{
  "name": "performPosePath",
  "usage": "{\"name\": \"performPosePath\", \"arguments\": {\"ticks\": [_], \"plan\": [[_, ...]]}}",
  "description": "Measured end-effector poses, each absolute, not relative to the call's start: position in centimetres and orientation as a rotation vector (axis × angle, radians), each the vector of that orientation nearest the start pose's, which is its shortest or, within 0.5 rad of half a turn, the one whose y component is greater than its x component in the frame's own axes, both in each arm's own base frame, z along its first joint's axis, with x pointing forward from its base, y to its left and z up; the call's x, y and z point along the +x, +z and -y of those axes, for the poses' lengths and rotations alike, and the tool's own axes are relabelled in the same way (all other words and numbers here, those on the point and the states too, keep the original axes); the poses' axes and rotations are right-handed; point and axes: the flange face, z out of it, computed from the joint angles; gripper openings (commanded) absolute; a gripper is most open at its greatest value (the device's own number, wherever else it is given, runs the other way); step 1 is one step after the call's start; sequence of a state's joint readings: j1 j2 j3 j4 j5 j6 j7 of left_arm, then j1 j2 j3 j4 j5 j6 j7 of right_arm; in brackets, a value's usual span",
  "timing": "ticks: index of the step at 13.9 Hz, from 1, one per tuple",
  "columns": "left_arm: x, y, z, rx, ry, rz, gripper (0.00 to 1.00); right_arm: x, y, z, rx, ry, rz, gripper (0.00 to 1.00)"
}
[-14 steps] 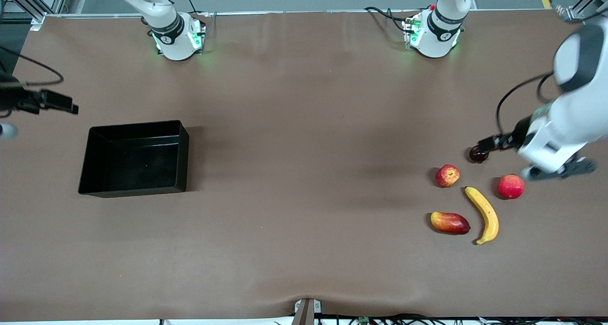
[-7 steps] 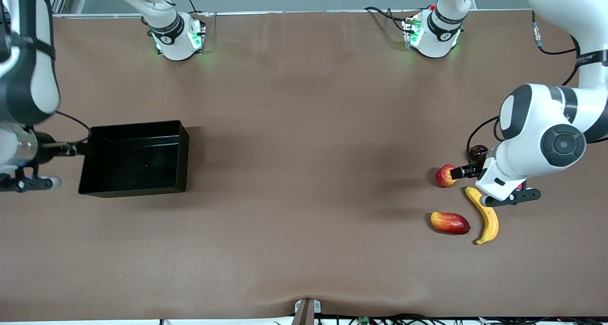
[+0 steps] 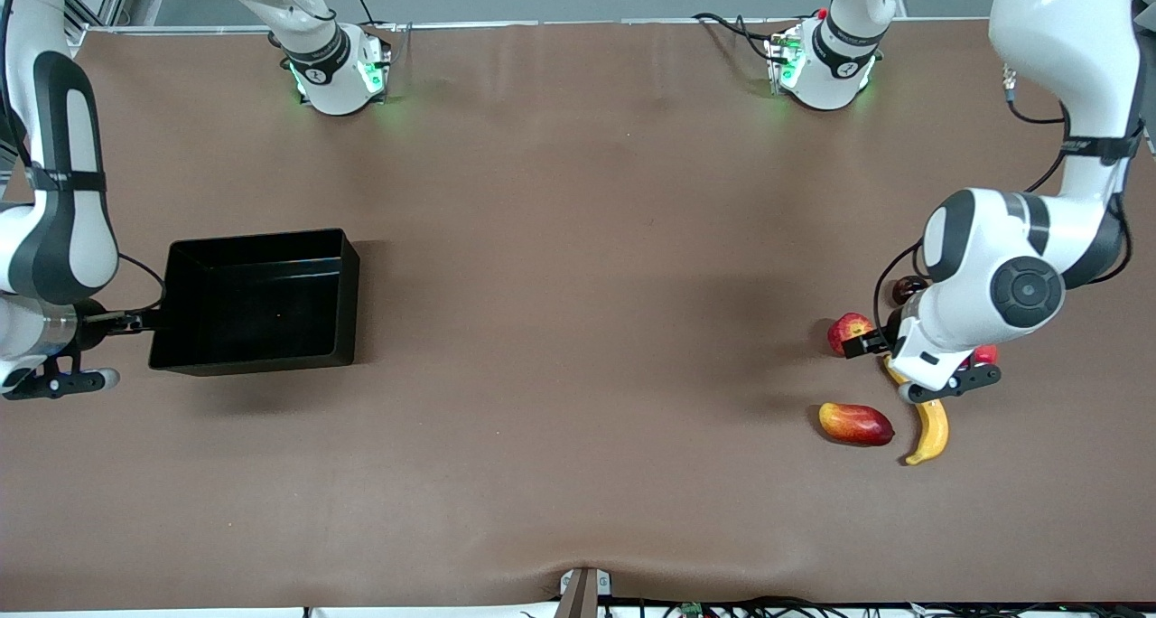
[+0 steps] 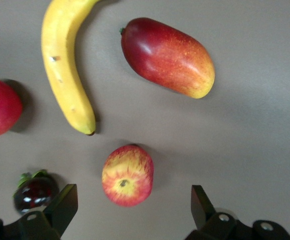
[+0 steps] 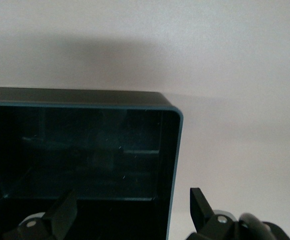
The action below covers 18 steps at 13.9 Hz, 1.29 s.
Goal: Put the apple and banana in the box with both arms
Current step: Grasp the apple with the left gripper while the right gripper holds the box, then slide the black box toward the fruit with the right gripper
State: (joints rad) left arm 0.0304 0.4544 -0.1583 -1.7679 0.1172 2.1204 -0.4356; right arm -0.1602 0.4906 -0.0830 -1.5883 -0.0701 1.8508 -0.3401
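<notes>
The apple [image 3: 844,329], red with yellow streaks, lies at the left arm's end of the table among other fruit. It also shows in the left wrist view [image 4: 128,175]. The banana [image 3: 931,426] lies nearer the front camera, its upper part hidden under the left arm; its curve shows in the left wrist view [image 4: 65,70]. My left gripper [image 3: 948,385] hangs open over the fruit; its wrist view [image 4: 132,207] shows the apple just ahead of the gap. The black box [image 3: 257,297] is empty. My right gripper [image 3: 59,383] is open over the box's end wall [image 5: 172,165], one finger [image 5: 65,210] over the inside.
A red-and-yellow mango-shaped fruit [image 3: 855,423] lies beside the banana. A pinkish-red round fruit [image 3: 983,356] is mostly hidden by the left arm, and a small dark fruit is mostly in view beside it. All three show in the left wrist view: [image 4: 167,56], [image 4: 0,106], [image 4: 33,190]. Bare brown table spans the middle.
The left arm came down over the fruit and now covers the banana's upper part. The right arm came in beside the box's end.
</notes>
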Motion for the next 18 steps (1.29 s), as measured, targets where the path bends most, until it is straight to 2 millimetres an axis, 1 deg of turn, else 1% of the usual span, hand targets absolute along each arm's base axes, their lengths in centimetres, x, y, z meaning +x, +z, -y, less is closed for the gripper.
{"name": "performPosePath", "arguments": {"ticks": [1, 3, 5, 6, 7, 9, 10, 11, 12, 13, 14, 17, 18], "plan": [[64.1, 29.0, 6.6, -3.065, 0.126, 0.402, 1.0, 63.5, 32.1, 16.4, -3.136, 0.374, 0.228, 1.0], [63.9, 26.9, 5.3, -3.061, 0.155, 0.431, 1.0, 62.5, 29.9, 17.4, -3.125, 0.367, 0.262, 1.0], [63.6, 25.3, 4.3, -3.054, 0.192, 0.451, 1.0, 62.2, 28.5, 18.1, -3.116, 0.361, 0.309, 1.0], [63.3, 24.8, 4.1, -3.051, 0.21, 0.451, 1.0, 62.1, 27.8, 18.5, -3.111, 0.362, 0.331, 0.94], [63.1, 24.4, 4.1, -3.049, 0.223, 0.451, 1.0, 62.0, 27.3, 19.0, -3.104, 0.366, 0.341, 0.82], [62.8, 23.8, 4.5, -3.049, 0.241, 0.441, 1.0, 61.4, 26.3, 20.3, -3.077, 0.372, 0.329, 0.43], [62.6, 23.4, 4.9, -3.049, 0.252, 0.432, 1.0, 60.9, 25.6, 21.3, -3.048, 0.367, 0.305, 0.22], [62.5, 23.0, 5.2, -3.048, 0.263, 0.425, 1.0, 60.3, 24.7, 22.4, -3.009, 0.358, 0.285, 0.06], [62.4, 22.6, 5.3, -3.048, 0.271, 0.422, 1.0, 59.7, 23.9, 23.5, -2.977, 0.35, 0.279, 0.0], [62.4, 22.3, 5.4, -3.048, 0.275, 0.421, 1.0, 59.2, 23.3, 24.5, -2.96, 0.346, 0.279, 0.0], [62.3, 21.9, 5.4, -3.05, 0.277, 0.42, 1.0, 58.9, 23.0, 25.1, -2.948, 0.344, 0.277, 0.0], [62.2, 20.2, 5.5, -3.052, 0.295, 0.416, 1.0, 58.9, 23.1, 25.1, -2.938, 0.344, 0.289, 0.0], [62.1, 19.6, 5.5, -3.053, 0.301, 0.414, 0.93, 59.0, 23.2, 25.0, -2.934, 0.342, 0.281, 0.0]]}}
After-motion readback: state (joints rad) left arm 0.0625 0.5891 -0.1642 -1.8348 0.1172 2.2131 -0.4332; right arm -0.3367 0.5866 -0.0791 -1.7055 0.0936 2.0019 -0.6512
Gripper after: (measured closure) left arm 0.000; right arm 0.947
